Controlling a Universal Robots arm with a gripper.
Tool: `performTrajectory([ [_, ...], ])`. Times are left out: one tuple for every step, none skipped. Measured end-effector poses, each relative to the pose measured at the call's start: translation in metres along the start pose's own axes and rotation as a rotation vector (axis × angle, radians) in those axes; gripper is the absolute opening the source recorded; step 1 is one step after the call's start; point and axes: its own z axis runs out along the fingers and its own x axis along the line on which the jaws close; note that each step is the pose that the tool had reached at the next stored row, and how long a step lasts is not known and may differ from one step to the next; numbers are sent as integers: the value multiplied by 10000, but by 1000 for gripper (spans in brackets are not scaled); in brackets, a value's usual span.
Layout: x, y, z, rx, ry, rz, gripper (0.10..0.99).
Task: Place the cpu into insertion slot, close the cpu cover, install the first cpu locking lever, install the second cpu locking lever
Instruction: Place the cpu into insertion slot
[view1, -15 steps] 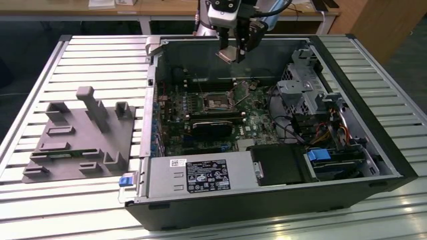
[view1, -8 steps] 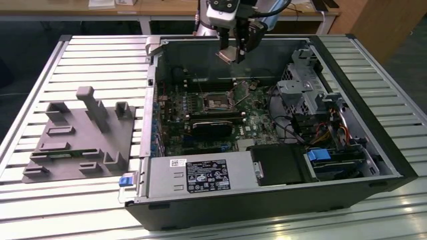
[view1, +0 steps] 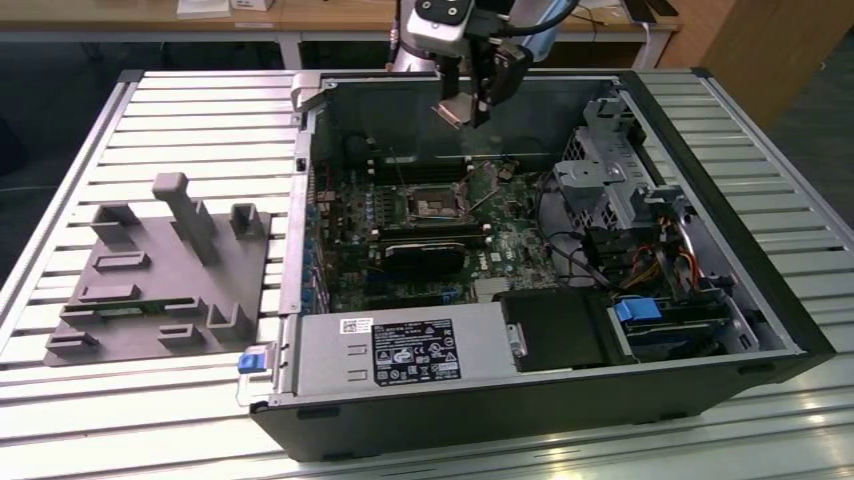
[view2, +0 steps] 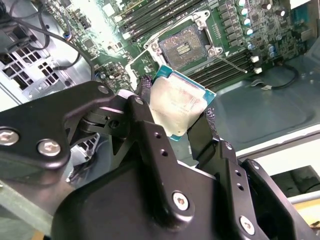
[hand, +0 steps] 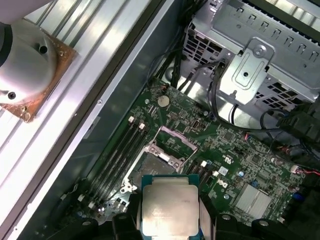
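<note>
Two black fingers (view2: 205, 127) of the gripper (view2: 176, 105) pinch the cpu (view2: 182, 95) by opposite edges, its pale face showing between them. It hangs above the insertion slot (view2: 184, 46), clear of it and not seated. The slot lies uncovered on the green motherboard (hand: 235, 150), its dark centre bare. Just beside the slot the cpu cover (hand: 174, 141) stands tilted up, with board visible through its window. Around the slot is the black computer case (view1: 534, 420), open side up on a slatted table (view1: 174, 110). Well away from the slot, outside the case, sits a grey fixture (view1: 160, 270).
</note>
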Motion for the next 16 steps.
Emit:
performTrajectory([
  [1, 0, 3, -3, -11, 124, 541],
  [1, 0, 5, -5, -24, 261, 541],
  [2, 1, 8, -7, -35, 384, 541],
  [3, 1, 9, -9, -46, 514, 541],
  [5, 2, 10, -10, -57, 620, 541],
  [6, 3, 12, -12, -65, 718, 541],
  [7, 3, 15, -16, -74, 830, 541],
  [7, 3, 18, -20, -83, 950, 541],
  [8, 3, 20, -22, -94, 1071, 541],
  [8, 3, 22, -23, -105, 1186, 541],
  [9, 3, 24, -24, -115, 1287, 541],
  [9, 3, 26, -27, -124, 1391, 541],
  [9, 2, 29, -29, -133, 1491, 541],
  [9, 2, 31, -31, -141, 1584, 541],
  [9, 2, 33, -32, -148, 1659, 541],
  [9, 2, 36, -33, -154, 1727, 541],
])
